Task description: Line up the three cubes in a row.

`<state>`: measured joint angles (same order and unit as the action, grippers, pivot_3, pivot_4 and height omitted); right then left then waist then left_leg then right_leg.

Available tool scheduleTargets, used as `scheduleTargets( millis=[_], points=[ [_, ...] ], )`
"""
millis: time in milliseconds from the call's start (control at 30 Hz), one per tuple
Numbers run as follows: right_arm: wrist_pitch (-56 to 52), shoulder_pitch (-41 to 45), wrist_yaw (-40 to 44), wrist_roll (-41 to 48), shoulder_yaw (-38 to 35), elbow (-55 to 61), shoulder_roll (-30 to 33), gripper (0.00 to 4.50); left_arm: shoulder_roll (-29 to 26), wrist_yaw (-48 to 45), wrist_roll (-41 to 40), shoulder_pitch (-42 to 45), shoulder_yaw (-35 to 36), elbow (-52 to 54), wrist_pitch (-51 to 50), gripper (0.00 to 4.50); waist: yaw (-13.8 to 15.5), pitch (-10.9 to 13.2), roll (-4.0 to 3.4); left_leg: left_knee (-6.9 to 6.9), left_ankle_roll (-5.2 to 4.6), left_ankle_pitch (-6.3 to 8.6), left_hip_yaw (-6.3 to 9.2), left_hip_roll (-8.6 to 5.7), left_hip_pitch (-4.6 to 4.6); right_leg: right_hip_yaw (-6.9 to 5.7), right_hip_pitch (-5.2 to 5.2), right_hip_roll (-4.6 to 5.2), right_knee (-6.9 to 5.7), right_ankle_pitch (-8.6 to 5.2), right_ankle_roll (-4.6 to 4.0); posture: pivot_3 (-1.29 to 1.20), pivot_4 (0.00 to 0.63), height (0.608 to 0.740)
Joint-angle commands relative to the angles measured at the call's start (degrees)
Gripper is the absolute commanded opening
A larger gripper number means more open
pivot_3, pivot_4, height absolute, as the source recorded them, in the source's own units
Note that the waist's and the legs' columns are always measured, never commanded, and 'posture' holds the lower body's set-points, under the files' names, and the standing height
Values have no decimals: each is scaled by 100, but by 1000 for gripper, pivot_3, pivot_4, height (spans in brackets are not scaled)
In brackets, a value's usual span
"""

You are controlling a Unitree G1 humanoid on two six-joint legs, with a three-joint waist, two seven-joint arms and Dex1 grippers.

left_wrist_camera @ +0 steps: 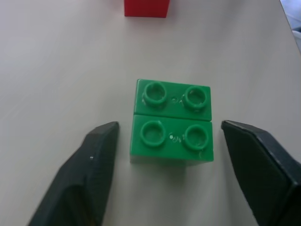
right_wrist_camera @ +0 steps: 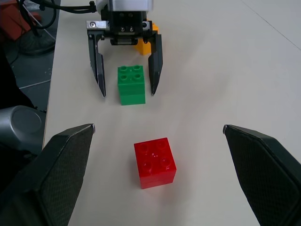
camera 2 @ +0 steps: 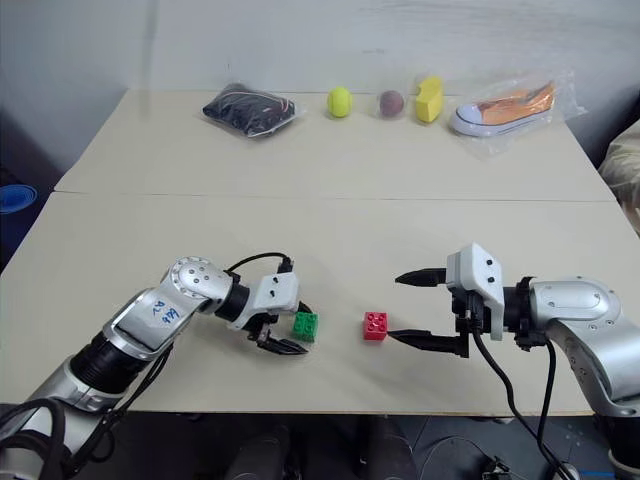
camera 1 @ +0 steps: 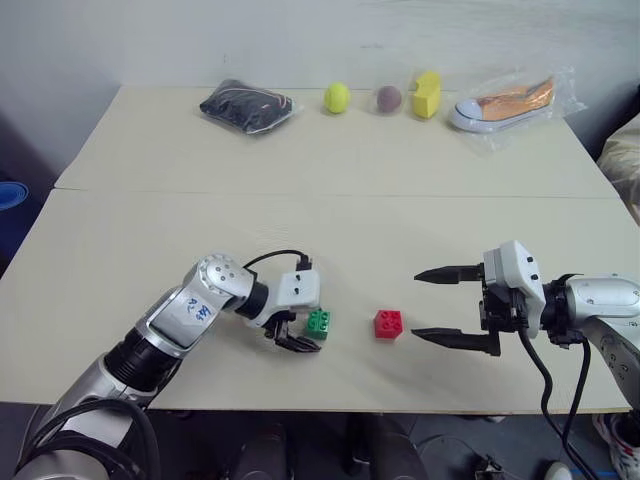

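Resting on the cream tabletop (camera 1: 330,230) near its front edge: small green studded plastic brick (camera 1: 319,323), upright, between the spread black fingers of the left gripper (right_wrist_camera: 125,75), neither finger touching it. Small red studded plastic brick (camera 1: 388,324) stands just beside it, apart, toward the right gripper (camera 1: 447,306), whose fingers stand wide apart and empty, near the red brick. Small orange-yellow plastic brick (right_wrist_camera: 144,45) sits behind the left gripper, mostly hidden.
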<state>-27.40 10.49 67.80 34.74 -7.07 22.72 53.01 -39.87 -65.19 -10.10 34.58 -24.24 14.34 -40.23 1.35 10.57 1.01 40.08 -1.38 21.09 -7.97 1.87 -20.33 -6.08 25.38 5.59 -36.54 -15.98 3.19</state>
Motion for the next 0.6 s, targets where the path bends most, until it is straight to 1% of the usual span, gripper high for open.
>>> scheduleTargets(
  millis=[33,67,133,200,267,333,400,467,600],
  points=[
    [92,130,106,68,-58,-53,3,4500,-322,-66,-605,51,811,686,-668,4477,-16,0,0,0,0,0,2,2,0,-1,0,0,0,0,0,0,150,740],
    [107,135,127,56,-58,-79,0,4500,-378,-46,-710,61,925,778,-793,4477,-17,0,0,-1,1,0,2,3,2,-1,0,0,0,0,0,0,150,740],
    [139,189,182,27,-36,-153,-3,4500,-647,-73,-1069,100,1429,987,-1191,4477,-21,0,0,-1,2,-1,3,4,1,-2,0,-1,0,0,-1,0,150,740],
    [139,280,261,51,-19,-241,-9,4500,-1268,-256,-1414,3,2277,995,-1543,4477,-31,1,1,-1,2,-1,3,2,2,-2,-1,-1,1,0,-1,0,150,740],
    [161,348,345,63,16,-295,-5,4500,-1849,-290,-1421,-387,2861,826,-1544,4477,-101,2,3,-2,4,0,3,7,1,-2,1,-3,1,-1,-2,0,150,740],
    [198,394,413,47,36,-350,1,4500,-2079,-124,-1509,-784,3195,808,-1668,4477,-132,3,1,-10,9,1,3,11,5,-5,1,-4,2,-5,-8,0,150,740],
    [201,440,464,51,45,-395,3,4500,-2116,57,-1654,-1156,3494,957,-1856,4477,-117,3,0,-9,9,1,3,6,5,-4,-1,-1,2,-5,-9,0,150,740],
    [122,499,522,121,59,-409,16,4500,-1953,309,-1696,-1518,3659,1151,-1797,4477,-91,3,0,-3,6,1,9,3,2,-6,-2,5,2,-5,-8,0,150,740],
    [-64,526,676,274,81,-330,84,4500,-1627,700,-1630,-1821,3543,1113,-1458,4477,-26,3,0,-3,5,2,10,2,0,-5,-2,7,2,-4,-7,0,150,740]
  ],
)
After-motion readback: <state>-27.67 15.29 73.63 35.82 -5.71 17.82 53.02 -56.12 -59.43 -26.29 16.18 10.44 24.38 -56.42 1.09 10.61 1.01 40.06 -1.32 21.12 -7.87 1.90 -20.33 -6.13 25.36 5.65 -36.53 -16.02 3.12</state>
